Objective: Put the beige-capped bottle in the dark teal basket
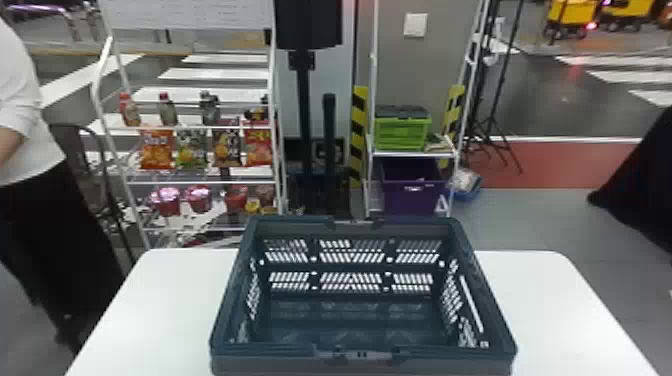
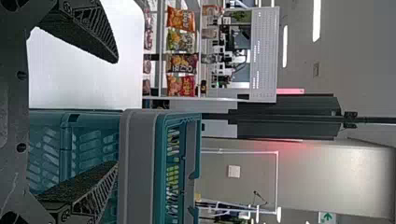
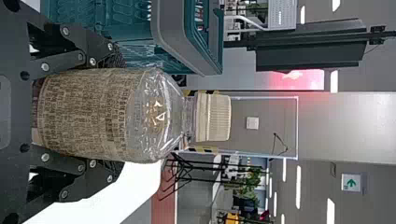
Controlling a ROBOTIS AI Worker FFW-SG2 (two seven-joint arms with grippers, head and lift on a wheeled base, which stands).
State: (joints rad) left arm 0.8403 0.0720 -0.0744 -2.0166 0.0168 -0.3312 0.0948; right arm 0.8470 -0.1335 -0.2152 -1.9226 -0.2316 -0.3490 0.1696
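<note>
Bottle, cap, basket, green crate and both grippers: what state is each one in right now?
Bottle: upright, held in the right gripper, not in the basket; how full, I can't tell.
Cap: on the bottle.
Basket: unfolded, open-topped, standing on the table.
Green crate: dark lid on, on the rack.
Left gripper: open, holding nothing.
Right gripper: closed on the bottle.

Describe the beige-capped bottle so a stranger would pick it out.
Start at the big dark teal basket on the white table. To its right, the robot's right hand grips a clear bottle with a brown label. Its ribbed beige cap sets it apart from the red-capped bottles on the rack.
</note>
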